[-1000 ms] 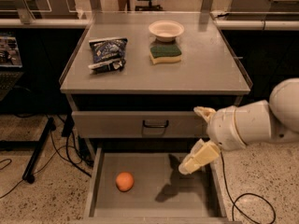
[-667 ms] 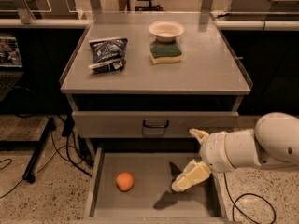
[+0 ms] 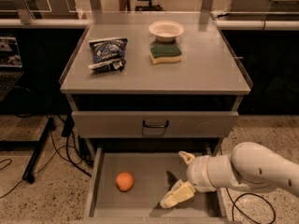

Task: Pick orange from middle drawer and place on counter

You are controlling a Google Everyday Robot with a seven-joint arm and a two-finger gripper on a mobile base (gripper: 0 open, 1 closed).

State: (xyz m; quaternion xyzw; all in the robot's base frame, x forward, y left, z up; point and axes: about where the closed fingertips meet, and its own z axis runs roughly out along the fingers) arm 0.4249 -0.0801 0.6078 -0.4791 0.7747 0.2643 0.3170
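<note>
Camera view gives you the cabinet from the front and above, with the middle drawer (image 3: 100,181) pulled out at the bottom. The orange (image 3: 124,181) sits on that drawer's bare floor, left of centre, touching neither wall. Your gripper (image 3: 182,176) is down inside the same drawer, on the right side, and well apart from the fruit. Its two pale fingers (image 3: 177,195) are spread, one toward the back of the drawer and one low near the front edge, with nothing between them. The white arm (image 3: 254,167) comes in from the right, over the drawer's right wall.

Above the open drawer you see a shut drawer front (image 3: 196,124) with a small black handle (image 3: 155,124). On the counter (image 3: 210,73) a white bowl (image 3: 166,30) stands near the back, a yellow and green sponge (image 3: 165,53) lies just in front of it, and a dark snack bag (image 3: 107,54) lies to the left. Black cables (image 3: 60,148) trail on the speckled floor left of the cabinet.
</note>
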